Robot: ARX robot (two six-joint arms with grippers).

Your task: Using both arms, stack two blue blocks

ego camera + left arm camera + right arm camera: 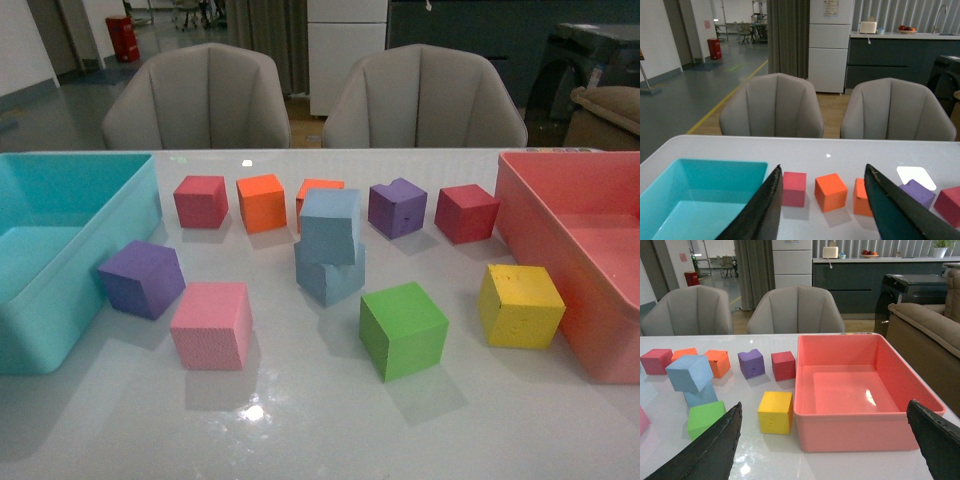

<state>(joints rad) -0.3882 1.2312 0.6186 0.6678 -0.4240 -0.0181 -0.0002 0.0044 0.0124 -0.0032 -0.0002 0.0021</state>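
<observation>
The upper blue block (330, 225) already sits, skewed, on the lower blue block (331, 274); left hand (822, 200) and right hand (827, 440) gape empty.

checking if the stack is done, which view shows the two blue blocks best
The front view: both blue blocks sit mid-table, the upper one resting twisted on the lower, fully unobstructed. The right wrist view shows the stack off to one side, its lower block partly hidden by the green cube. The left wrist view misses it entirely.

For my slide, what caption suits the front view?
Two pale blue foam cubes stacked, the upper one skewed, among coloured cubes between a teal bin and a pink bin.
</observation>
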